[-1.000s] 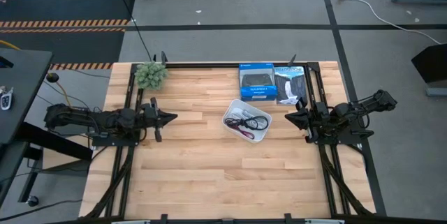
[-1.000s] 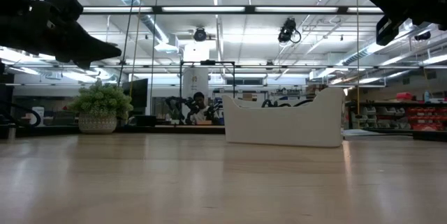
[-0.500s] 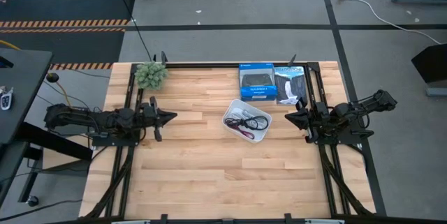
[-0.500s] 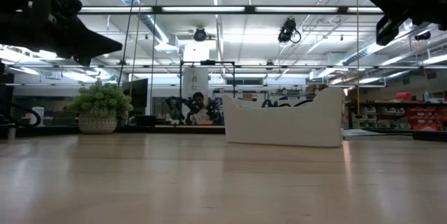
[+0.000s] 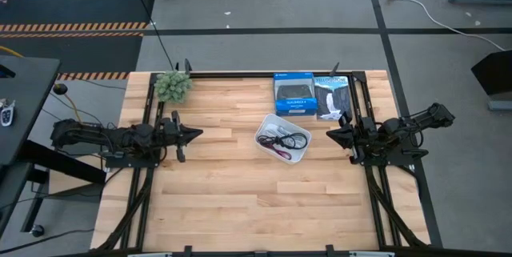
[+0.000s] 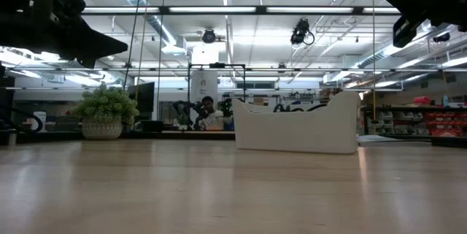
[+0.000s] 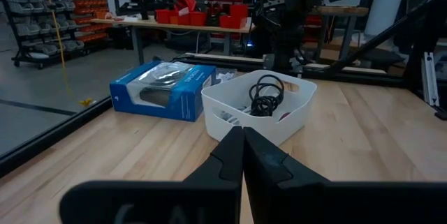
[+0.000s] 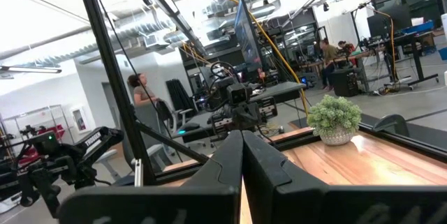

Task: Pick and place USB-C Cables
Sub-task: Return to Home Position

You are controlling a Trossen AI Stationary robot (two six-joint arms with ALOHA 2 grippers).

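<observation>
A white tray (image 5: 282,137) stands on the table right of centre; it also shows as the tray (image 7: 257,105) in the left wrist view and the tray (image 6: 296,126) in the low view. Inside lie coiled cables: a black one (image 5: 294,138) and a dark red one (image 5: 280,152). The other cables I cannot make out. My left gripper (image 5: 197,135) hangs shut above the table's left side, pointing at the tray. My right gripper (image 5: 330,136) hangs shut just right of the tray.
A blue box (image 5: 294,94) and a dark packet (image 5: 331,97) lie at the far edge behind the tray. A small potted plant (image 5: 173,86) stands at the far left corner. Bare wood spans the near half of the table (image 5: 240,201).
</observation>
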